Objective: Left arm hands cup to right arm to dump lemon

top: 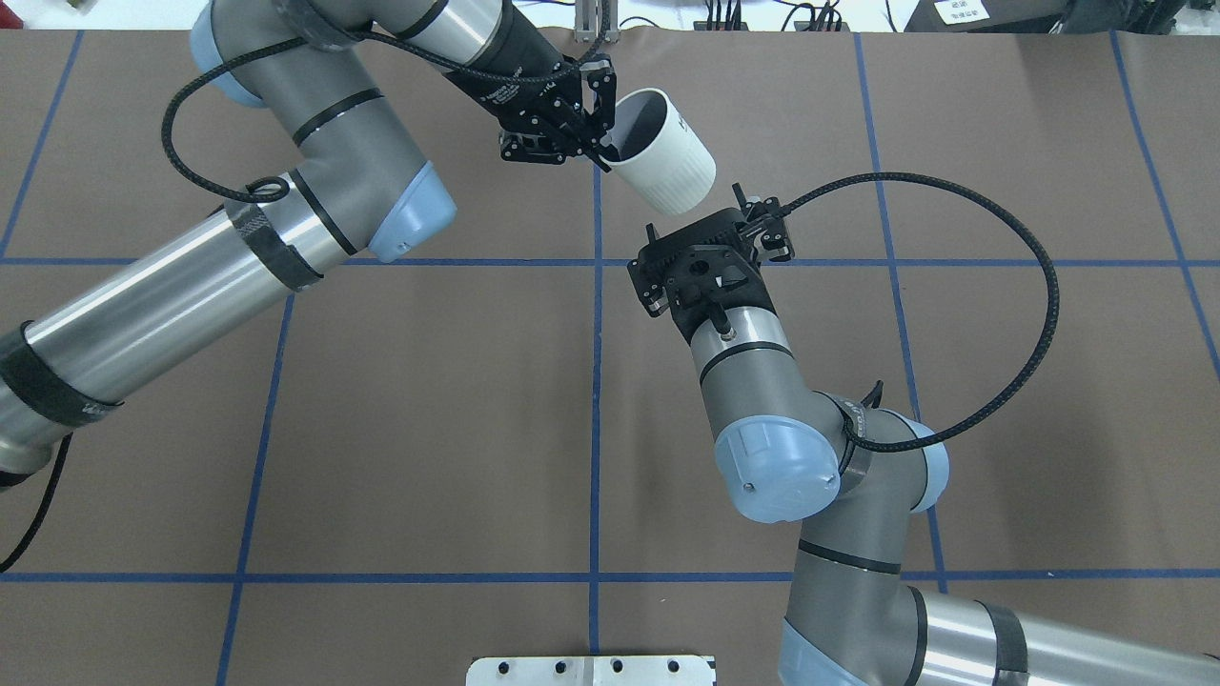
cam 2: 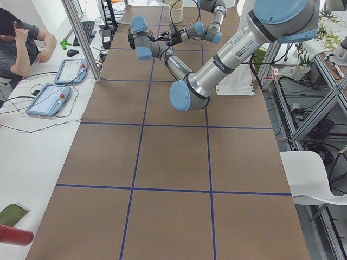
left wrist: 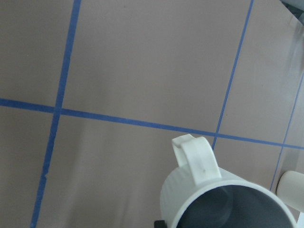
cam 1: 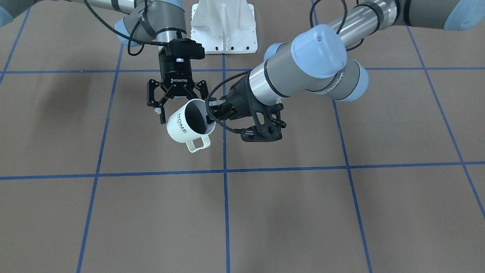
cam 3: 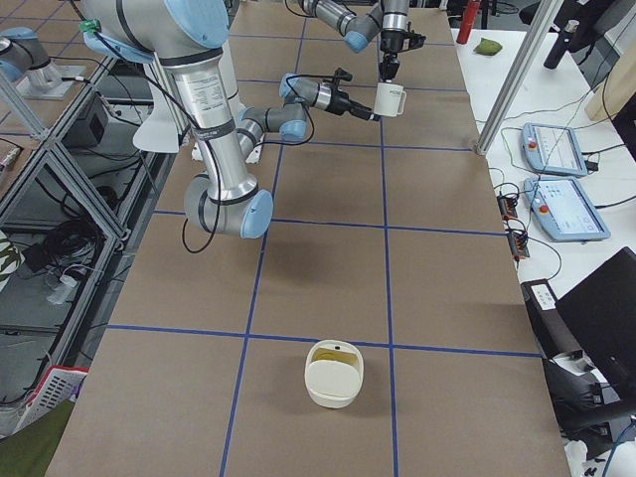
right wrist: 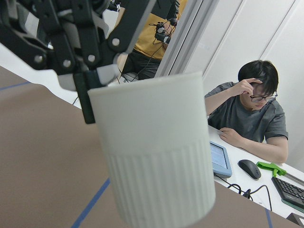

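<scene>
The white cup (cam 1: 182,127) with "HOME" lettering hangs tilted in the air above the table. It also shows in the overhead view (top: 672,167), the right side view (cam 3: 393,99) and both wrist views (left wrist: 204,190) (right wrist: 156,156). My left gripper (cam 1: 211,113) (top: 599,143) is shut on the cup's rim, one finger inside the mouth. My right gripper (cam 1: 183,107) is open, its fingers on either side of the cup's body; I cannot tell if they touch it. The cup's grey inside shows in the left wrist view; the lemon is hidden or out of view.
A white mounting plate (cam 1: 223,26) sits at the robot's base. A cream container (cam 3: 335,373) stands on the table at the robot's right end. An operator (right wrist: 251,109) sits at a side desk with tablets (cam 2: 51,97). A red bottle (cam 2: 13,235) stands on that desk.
</scene>
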Action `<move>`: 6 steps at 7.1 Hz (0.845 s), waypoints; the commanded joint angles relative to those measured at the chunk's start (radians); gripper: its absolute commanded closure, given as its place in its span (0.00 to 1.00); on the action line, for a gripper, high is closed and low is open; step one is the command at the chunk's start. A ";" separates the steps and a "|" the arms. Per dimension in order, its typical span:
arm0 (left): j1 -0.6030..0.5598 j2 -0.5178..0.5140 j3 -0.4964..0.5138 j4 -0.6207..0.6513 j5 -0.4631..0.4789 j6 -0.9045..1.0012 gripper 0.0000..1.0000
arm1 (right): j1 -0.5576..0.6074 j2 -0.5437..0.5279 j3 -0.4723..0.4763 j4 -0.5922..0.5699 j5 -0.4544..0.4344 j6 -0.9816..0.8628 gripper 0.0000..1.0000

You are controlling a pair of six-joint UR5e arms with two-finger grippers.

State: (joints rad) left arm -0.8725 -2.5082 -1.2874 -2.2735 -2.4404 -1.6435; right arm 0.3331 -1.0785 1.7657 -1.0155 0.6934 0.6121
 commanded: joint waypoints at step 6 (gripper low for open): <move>-0.259 0.104 0.086 0.008 -0.008 0.155 1.00 | 0.212 -0.021 -0.003 -0.067 0.293 0.011 0.00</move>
State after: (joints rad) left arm -1.0880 -2.4392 -1.2002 -2.2670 -2.4510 -1.5356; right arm 0.4623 -1.0919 1.7639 -1.0294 0.8626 0.6226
